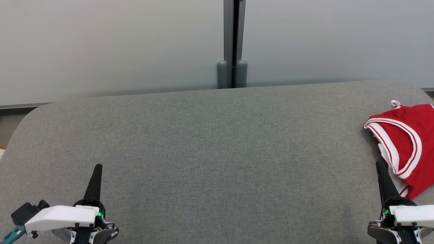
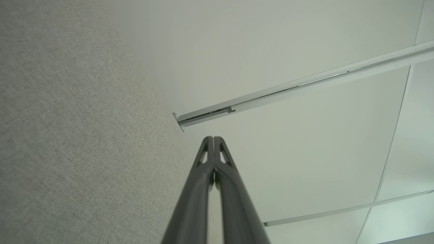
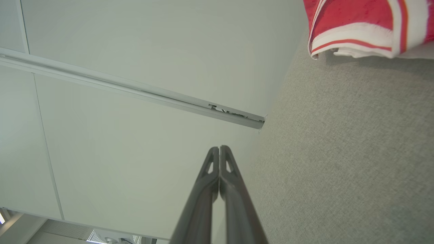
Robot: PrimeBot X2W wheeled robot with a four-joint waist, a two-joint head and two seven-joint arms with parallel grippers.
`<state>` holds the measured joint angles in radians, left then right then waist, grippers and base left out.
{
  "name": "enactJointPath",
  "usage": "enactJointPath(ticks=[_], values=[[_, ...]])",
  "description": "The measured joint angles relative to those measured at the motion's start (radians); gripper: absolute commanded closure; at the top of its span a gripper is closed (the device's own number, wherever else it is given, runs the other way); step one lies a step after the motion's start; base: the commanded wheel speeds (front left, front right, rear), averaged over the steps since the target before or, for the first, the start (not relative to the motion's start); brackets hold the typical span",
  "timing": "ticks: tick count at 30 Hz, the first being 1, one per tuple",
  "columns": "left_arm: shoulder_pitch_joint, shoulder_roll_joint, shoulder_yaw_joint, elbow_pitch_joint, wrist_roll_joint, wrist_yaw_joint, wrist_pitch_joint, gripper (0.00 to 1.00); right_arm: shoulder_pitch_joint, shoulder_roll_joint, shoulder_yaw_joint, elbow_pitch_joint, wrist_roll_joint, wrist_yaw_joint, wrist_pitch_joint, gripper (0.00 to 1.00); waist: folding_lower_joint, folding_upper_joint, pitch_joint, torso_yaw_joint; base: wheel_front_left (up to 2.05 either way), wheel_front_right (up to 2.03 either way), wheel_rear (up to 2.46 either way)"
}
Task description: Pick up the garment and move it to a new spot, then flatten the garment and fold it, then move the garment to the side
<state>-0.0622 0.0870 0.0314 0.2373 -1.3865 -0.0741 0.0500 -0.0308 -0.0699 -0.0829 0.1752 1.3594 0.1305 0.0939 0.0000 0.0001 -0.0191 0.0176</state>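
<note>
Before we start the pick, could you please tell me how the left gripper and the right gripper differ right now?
The left gripper hangs over the bare grey surface, far from the red garment; the right gripper sits close beside that garment, not touching it. The left gripper shows at the head view's lower left, the right gripper at its lower right. Both are shut, fingers pressed together, holding nothing.

The head view looks forward and down from above the near edge of the grey fabric-covered worktop (image 1: 217,152), facing pale frosted wall panels (image 1: 118,44). Both wrist views lie low and close over that fabric, rolled sideways, facing the same panels and their grey joint post (image 1: 232,40). Head and right wrist views share the red white-trimmed garment (image 1: 407,142).
</note>
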Motion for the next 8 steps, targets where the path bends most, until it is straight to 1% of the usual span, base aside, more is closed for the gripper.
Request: enactJointPath(ticks=[8], values=[[-0.008, -0.008, 0.019, 0.002, -0.056, -0.013, 0.013, 1.0, -0.018, 0.003, -0.004, 0.015, 0.063, 0.0, 0.002, 1.0, 0.0, 0.0, 0.005, -0.004, 0.0, 0.0, 0.0]])
